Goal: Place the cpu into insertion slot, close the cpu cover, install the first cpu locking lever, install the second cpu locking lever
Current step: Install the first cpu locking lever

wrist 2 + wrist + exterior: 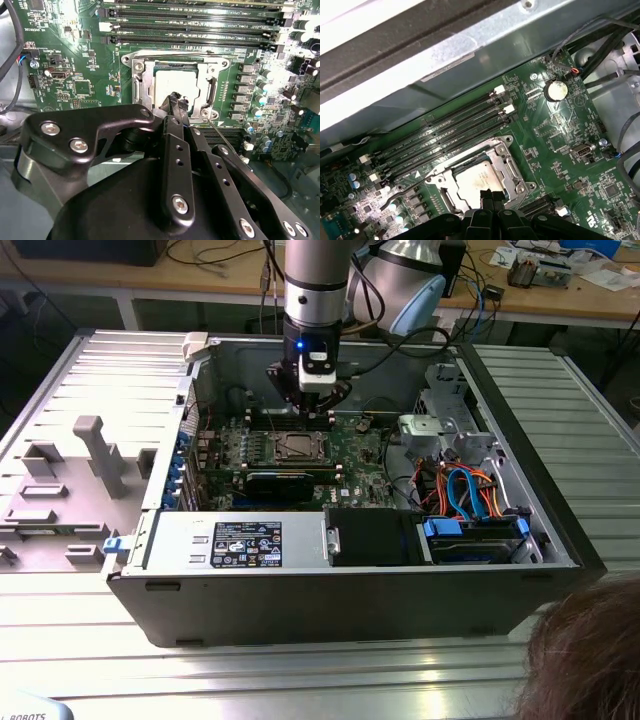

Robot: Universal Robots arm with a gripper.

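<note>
Centre the hand (176,100), pinched narrow and holding nothing, on the cpu cover (142,85); press evenly, sparing the cpu (172,80) and nearby memory slots (190,25).

A printed label (247,543) sits on the silver metal housing (180,540) – its lines are too small to read (white lettering along the memory slots (190,24) likewise).

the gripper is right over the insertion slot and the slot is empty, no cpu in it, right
Not empty. The second wrist view shows the cpu seated in the insertion slot, its dull silver top facing up. The rest holds: the gripper is right over the slot.
</note>
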